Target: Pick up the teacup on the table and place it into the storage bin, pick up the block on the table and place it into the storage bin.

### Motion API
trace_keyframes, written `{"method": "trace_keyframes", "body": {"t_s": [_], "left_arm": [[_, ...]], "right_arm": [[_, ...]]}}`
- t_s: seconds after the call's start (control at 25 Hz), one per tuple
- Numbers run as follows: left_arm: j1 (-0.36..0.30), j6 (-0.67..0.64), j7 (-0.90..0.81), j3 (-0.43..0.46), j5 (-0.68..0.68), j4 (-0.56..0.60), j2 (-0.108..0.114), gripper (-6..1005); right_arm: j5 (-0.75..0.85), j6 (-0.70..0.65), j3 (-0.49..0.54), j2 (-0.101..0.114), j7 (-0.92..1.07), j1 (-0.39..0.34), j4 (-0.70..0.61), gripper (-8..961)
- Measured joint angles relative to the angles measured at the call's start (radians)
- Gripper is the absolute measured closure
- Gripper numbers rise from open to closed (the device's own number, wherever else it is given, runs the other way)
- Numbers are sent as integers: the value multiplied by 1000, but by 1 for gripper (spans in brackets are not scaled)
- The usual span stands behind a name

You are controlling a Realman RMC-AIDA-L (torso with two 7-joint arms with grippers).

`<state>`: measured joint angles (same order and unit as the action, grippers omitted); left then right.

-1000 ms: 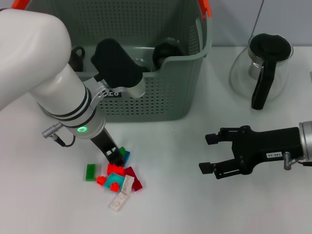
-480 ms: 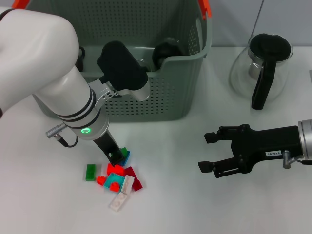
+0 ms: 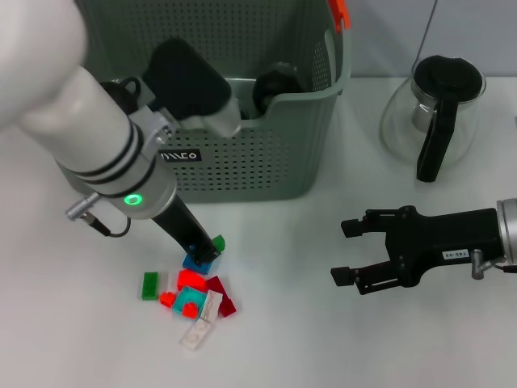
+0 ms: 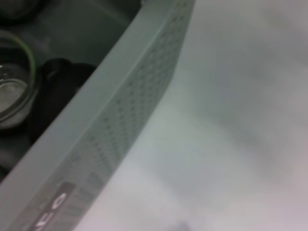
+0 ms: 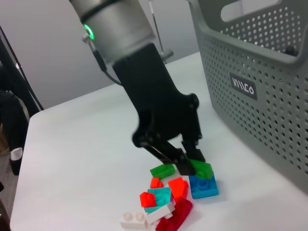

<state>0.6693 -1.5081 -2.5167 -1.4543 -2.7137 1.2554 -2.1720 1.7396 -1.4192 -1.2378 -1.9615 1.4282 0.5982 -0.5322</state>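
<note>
My left gripper (image 3: 202, 246) hangs just above the table in front of the storage bin (image 3: 266, 153), shut on a small green block (image 3: 217, 242). The right wrist view shows the black fingers (image 5: 183, 163) pinching that green block (image 5: 202, 168) over a blue one (image 5: 204, 186). A pile of red, teal, green and white blocks (image 3: 194, 303) lies below. In the left wrist view, a round clear glass vessel (image 4: 9, 91), seemingly the teacup, sits inside the bin (image 4: 144, 96). My right gripper (image 3: 345, 254) rests open and empty at the right, low over the table.
A glass pot with a black lid and handle (image 3: 436, 113) stands at the back right. A dark round object (image 3: 279, 85) lies in the bin near its right wall. Bare white table stretches between the pile and my right gripper.
My left arm has risen and swung toward the bin, and the green block moved up and right with the fingers, uncovering the blue block. The right arm stayed still.
</note>
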Motion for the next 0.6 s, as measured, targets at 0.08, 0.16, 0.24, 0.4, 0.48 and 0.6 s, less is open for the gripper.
{"method": "trace_keyframes", "body": {"t_s": [0.08,0.16,0.24,0.4,0.48,0.6], "left_arm": [[-7,-63,10,46,45,36,2,847],[-14,-130,29,97,100,65,3,847],[-18,-212,65,179,197,92,3,847],[-10,-331,127,352,393,104,10,846],[13,-376,147,471,490,105,24,846],[53,-359,165,592,581,102,65,846]], "right_arm": [[0,-1,0,2,0,-2,0,22],[1,0,2,3,0,-3,0,22],[1,0,5,3,0,-5,0,22],[2,-6,6,5,1,-5,0,22],[5,-7,7,6,1,-3,0,22],[10,-6,8,4,1,0,0,22]]}}
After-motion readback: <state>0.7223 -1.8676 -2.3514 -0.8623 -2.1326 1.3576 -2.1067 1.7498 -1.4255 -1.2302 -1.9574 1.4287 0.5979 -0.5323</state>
